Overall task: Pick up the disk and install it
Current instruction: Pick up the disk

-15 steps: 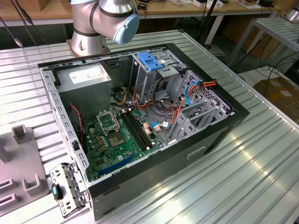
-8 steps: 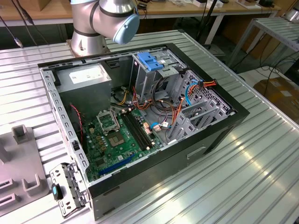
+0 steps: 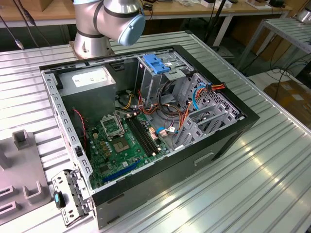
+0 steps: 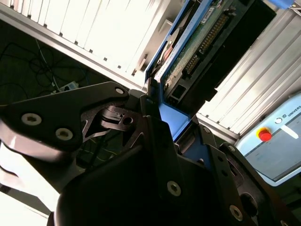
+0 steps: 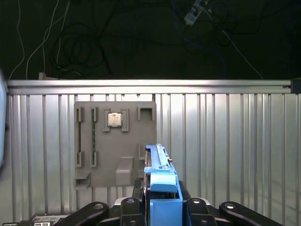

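One disk [image 5: 157, 162] stands edge-up, clamped in your gripper [image 5: 162, 193] by its blue end, probably ready for slotting.

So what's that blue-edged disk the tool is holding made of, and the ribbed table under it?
The disk: its rails look like matte blue moulded plastic; the second wrist view shows a green circuit board with metal pins on one face. The table: silvery ribbed panels with bright glare, probably aluminium.

Grey arm joint [image 3: 116, 19] with blue cap, black hand [image 5: 163, 205] closed on the disk [image 5: 159, 162], gripping it edge-on
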`<state>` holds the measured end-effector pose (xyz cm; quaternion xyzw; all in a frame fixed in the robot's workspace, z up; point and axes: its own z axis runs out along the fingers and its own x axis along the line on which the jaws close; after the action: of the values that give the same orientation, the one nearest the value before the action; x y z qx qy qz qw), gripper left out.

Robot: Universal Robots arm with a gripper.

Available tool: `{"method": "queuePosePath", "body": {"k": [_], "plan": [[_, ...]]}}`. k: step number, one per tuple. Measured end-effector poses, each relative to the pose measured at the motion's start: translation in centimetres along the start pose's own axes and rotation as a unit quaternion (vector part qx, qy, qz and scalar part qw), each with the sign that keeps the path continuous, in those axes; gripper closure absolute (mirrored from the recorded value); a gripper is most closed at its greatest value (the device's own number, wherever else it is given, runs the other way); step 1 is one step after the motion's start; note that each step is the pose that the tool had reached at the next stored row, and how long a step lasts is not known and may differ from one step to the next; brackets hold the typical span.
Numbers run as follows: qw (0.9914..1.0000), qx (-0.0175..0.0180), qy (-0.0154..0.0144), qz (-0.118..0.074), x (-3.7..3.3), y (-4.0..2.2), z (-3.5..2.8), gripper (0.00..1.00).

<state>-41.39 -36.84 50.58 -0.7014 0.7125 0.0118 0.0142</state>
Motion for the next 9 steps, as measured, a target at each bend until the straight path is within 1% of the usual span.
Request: {"method": "queuePosePath", "body": {"k": [9], "plan": [[1.00000,0.0000,0.0000,0.000,-0.01,-0.73,0.00,0.63]]}}
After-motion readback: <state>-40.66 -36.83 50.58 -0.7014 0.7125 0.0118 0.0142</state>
